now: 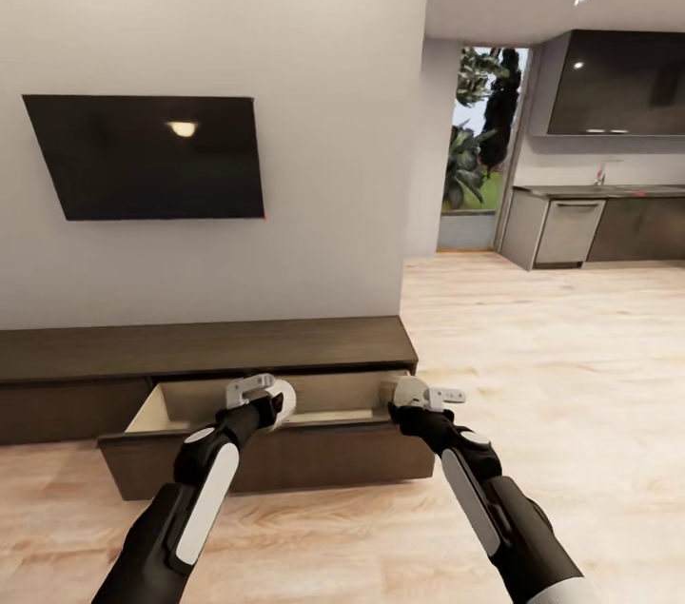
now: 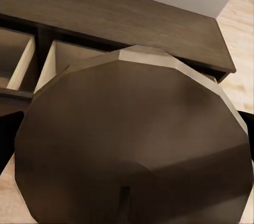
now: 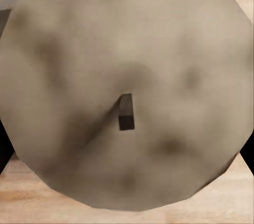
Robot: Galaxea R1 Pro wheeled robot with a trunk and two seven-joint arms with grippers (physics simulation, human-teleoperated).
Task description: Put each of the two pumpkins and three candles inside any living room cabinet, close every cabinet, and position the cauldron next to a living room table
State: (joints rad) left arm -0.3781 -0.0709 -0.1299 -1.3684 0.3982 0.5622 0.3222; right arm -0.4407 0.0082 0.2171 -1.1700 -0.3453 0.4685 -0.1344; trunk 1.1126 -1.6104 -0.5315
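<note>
1. Living room: a pale wall with a dark screen (image 1: 152,157), a long low cabinet (image 1: 205,347) below it, its drawer (image 1: 266,433) pulled open.
2. The left gripper (image 1: 262,392) and right gripper (image 1: 428,395) each grip a candle (image 2: 132,139) (image 3: 127,92) over the drawer.
3. Lower each candle clear of the front rim before letting go.
4. Bare floor lies open toward 3 o'clock.

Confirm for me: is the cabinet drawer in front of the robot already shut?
No. In the head view the cabinet has its drawer pulled out, pale wood interior exposed, with both arms reaching over it.
</note>
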